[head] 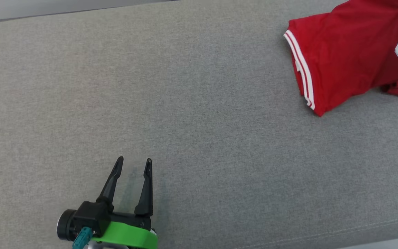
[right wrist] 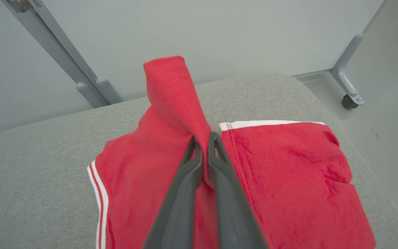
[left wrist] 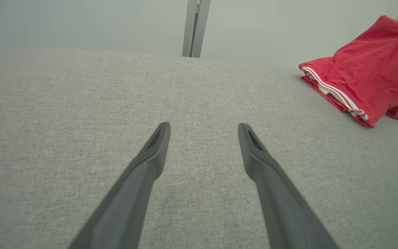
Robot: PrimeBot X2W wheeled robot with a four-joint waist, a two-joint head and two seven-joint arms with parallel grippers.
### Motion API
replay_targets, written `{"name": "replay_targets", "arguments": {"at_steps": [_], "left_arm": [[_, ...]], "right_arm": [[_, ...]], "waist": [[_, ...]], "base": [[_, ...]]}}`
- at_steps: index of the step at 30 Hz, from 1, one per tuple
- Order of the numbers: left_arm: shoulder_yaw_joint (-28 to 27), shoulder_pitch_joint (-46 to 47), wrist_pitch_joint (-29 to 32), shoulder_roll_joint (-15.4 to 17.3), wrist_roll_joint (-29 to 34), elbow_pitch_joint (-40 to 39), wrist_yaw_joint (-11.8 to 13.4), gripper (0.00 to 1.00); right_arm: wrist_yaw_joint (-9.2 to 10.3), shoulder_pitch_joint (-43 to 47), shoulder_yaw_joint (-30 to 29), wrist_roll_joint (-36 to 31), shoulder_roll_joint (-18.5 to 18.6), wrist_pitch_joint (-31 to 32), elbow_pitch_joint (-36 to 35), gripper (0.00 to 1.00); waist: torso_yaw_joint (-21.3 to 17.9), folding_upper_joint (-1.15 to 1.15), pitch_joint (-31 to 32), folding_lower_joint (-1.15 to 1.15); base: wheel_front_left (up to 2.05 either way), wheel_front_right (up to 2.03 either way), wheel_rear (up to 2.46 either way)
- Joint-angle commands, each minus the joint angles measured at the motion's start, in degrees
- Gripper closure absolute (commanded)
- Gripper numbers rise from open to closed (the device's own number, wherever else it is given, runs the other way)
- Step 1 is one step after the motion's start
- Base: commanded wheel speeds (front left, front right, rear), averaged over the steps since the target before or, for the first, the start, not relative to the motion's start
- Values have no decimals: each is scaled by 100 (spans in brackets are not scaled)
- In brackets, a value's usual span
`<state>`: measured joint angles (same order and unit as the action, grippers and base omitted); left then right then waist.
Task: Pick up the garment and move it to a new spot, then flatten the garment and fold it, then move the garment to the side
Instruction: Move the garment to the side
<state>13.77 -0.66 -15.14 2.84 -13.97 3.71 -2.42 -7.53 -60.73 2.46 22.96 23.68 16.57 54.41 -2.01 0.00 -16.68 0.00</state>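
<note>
Garment (head: pixel 344 58) of red cloth lies in the upper right of the head view, on the grey fabric surface (head: pixel 199 131), and runs out past the right edge of the frame. Its white-striped edge (head: pixel 301 69) faces the left of the frame and slants from upper left to lower right; as far as it shows, the cloth's long axis runs crosswise from that edge toward the right border.

In the right wrist view the right pincer (right wrist: pixel 204 136) is closed narrow on a fold of the garment (right wrist: pixel 288 180), and the pinched cloth rises as a peak toward the top of the frame. A second white-trimmed edge (right wrist: pixel 271 123) lies level at centre right.

At the lower left of the head view the left pincer (head: pixel 134 160) stands wide, holding nothing, fingers pointing up the frame, well apart from the garment. In the left wrist view, this pincer (left wrist: pixel 204 126) hangs over bare surface, with the garment (left wrist: pixel 368 79) at upper right.
</note>
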Motion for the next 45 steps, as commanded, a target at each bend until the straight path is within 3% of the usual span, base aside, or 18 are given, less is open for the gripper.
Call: {"name": "replay_targets", "arguments": {"at_steps": [1,8,14,28,37,39,40,45], "left_arm": [[17,118,3,15,34,-6,7,0],[125,231,3,15,-37,-76,57,0],[112,204,2,15,-5,-87,104,0],[15,32,2,15,127,-42,64,0],[22,59,2,15,200,16,10,0],[14,53,2,15,211,14,14,0],[14,47,3,15,228,14,14,0],[-47,6,3,15,259,-32,2,0]], "right_arm": [[9,-106,-33,-62,56,-53,24,100],[9,-502,-336,-123,303,-133,133,100],[9,-730,-404,-137,237,-83,126,100],[9,-553,-523,-191,376,78,26,100],[9,-437,-982,-540,529,-60,338,100],[9,-429,-1162,-763,633,-251,437,74],[9,-424,-1259,-881,673,-317,510,0],[9,-434,-1649,-1639,807,-582,778,0]], "waist": [[-249,0,-261,0],[-257,0,-392,0],[-292,0,-342,0],[-386,0,-159,0],[-256,0,-270,0],[-224,0,-305,0],[-212,0,-318,0],[-201,0,-361,0]], "base": [[0,0,0],[0,0,0],[0,0,0],[0,0,0],[0,0,0],[0,0,0],[0,0,0],[0,0,0]]}}
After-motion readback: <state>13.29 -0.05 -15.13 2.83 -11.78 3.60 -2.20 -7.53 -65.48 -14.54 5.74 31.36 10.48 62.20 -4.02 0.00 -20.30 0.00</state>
